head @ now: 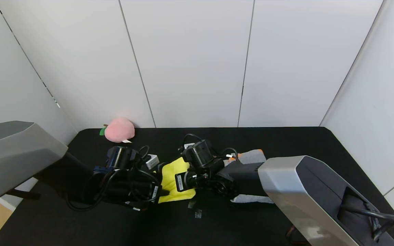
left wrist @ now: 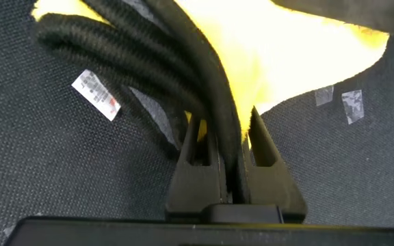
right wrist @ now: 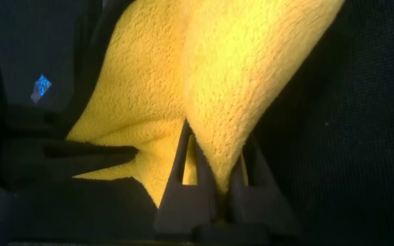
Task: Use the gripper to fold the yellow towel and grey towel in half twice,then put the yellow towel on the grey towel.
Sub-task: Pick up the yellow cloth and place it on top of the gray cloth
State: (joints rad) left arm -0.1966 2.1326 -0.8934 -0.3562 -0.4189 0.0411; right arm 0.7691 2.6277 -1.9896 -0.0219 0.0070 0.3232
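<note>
Counter (head: pixel 286 143): black cloth surface. On it: yellow towel (head: pixel 173 177) centre, grey towel (head: pixel 251 157) right of it, pink plush peach (head: pixel 119 130) far left.

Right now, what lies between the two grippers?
In the head view, only the yellow towel spans between the left gripper and right gripper; each is shut on an edge.

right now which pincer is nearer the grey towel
Right. The right pincer is shut on the yellow towel, on the side facing the grey towel. The left pincer grips the yellow towel's opposite edge, farther from the grey one.
</note>
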